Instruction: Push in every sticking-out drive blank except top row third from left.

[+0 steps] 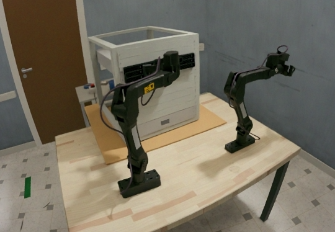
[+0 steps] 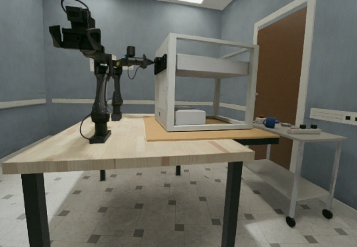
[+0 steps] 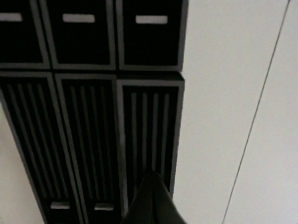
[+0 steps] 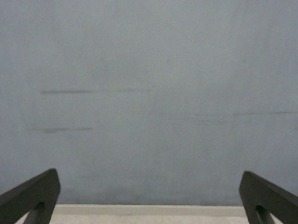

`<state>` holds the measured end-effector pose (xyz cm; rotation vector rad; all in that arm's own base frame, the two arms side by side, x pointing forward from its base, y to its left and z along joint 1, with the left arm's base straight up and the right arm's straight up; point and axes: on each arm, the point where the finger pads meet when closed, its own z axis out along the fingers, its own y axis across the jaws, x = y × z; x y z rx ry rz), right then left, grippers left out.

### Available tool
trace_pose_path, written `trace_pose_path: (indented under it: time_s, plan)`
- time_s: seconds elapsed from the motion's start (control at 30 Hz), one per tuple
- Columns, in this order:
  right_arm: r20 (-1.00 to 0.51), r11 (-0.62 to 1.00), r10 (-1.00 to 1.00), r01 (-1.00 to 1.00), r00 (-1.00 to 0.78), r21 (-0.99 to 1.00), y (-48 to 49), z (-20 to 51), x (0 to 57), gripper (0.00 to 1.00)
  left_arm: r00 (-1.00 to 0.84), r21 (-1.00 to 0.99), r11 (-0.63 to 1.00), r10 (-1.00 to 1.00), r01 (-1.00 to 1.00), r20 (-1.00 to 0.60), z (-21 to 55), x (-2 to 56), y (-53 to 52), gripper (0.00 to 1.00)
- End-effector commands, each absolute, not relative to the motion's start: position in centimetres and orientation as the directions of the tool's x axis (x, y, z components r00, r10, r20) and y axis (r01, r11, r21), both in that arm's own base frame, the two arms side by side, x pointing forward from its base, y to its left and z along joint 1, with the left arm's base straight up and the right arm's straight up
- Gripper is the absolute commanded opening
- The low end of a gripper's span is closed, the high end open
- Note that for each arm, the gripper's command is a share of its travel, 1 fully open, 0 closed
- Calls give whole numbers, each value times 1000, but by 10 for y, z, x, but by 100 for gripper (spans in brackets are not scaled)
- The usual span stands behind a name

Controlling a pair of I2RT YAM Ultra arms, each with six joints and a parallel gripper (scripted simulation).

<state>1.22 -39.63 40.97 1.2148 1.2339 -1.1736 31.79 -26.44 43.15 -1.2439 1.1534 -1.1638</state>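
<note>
The rack (image 1: 167, 104) (image 2: 170, 78) stands upright on a tan mat. Its dark drive blanks (image 1: 187, 61) (image 3: 90, 135) form a band across the upper front, partly hidden by the left arm. In the left wrist view, one blank (image 3: 155, 110) beside the white panel stands slightly proud of its neighbours, its end wall showing. My left gripper (image 3: 151, 181) (image 2: 153, 62) is shut and empty, its tips at the face of that blank and seemingly touching it. The blank's row is unclear. My right gripper (image 4: 150, 178) (image 1: 291, 70) is open and empty, away from the rack.
The tan mat (image 1: 211, 116) (image 2: 155, 135) lies under the rack on the wooden table (image 1: 186, 166) (image 2: 129, 150). A side cart (image 2: 317, 138) with a blue mug (image 2: 270, 122) and small items stands behind the table. The right arm stands beyond the rack's right side in the top view.
</note>
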Motion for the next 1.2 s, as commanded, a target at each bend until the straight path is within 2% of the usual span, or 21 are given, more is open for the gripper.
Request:
trace_pose_path:
  time_s: [0.0, 1.17]
  plan:
    - [-1000, 20, 0, 1000, 0, 0, -398, 416, 9, 100, 73, -1000, -17, -997, 8, 18, 444, 320, -260, 0]
    - [-1000, 20, 0, 1000, 0, 0, -398, 416, 9, 100, 73, -1000, -11, -997, 6, 11, 441, 328, -261, 0]
